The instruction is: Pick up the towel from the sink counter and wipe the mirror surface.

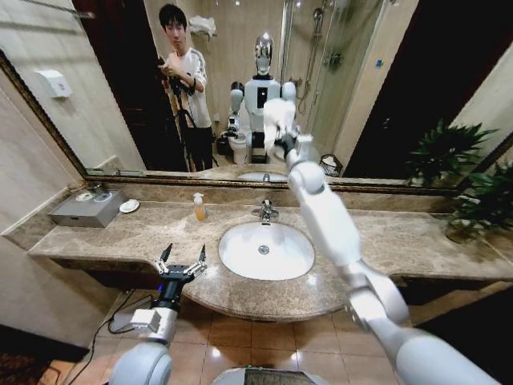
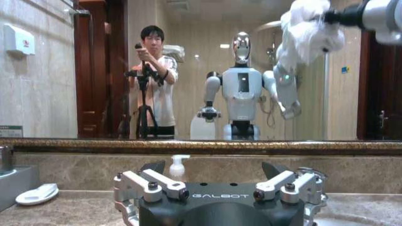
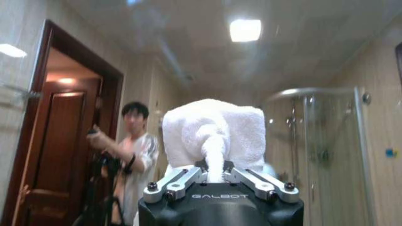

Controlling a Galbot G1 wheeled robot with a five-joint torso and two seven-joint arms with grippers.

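The mirror is met by the towel, which is pinched in the closed right gripper and bunched ahead of its fingertips. Low over the sink counter, the left gripper is held spread wide and empty.

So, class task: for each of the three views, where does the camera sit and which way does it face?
Head view: high on the robot, looking down at the sink counter and mirror; both arms show.
Left wrist view: low over the counter, facing the mirror; left gripper, open.
Right wrist view: raised at the mirror; right gripper clamping the towel.
Shared: the towel.
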